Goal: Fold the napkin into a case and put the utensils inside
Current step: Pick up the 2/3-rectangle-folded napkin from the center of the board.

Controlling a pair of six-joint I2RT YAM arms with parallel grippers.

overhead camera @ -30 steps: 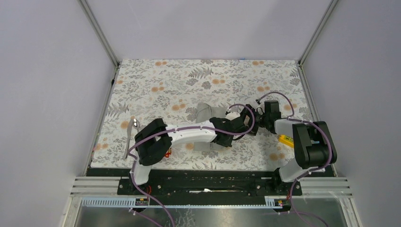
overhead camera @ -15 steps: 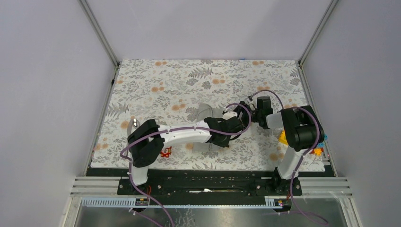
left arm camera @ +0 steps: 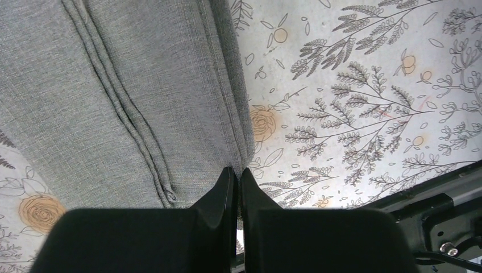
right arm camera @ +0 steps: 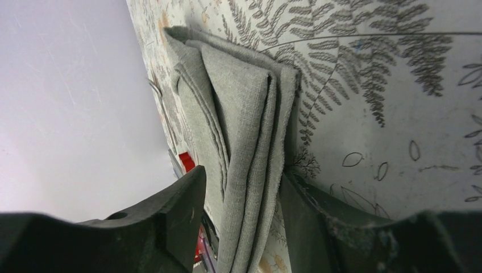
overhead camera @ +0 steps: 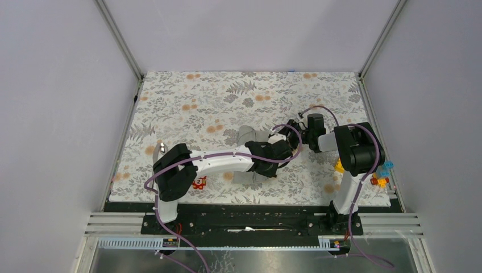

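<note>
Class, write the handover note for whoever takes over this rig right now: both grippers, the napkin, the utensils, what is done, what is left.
Left gripper: shut, tips at the napkin edge.
Right gripper: open, fingers either side of the folded layers.
Utensils: on the floral cover, left side, outside the cloth, partly hidden.
Done: napkin folded into a layered stack.
Left: finish the case, then put the utensils inside.

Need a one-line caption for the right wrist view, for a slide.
Right wrist view: the open tool straddles the folded grey napkin, layers loose, on the floral table cover.
</note>
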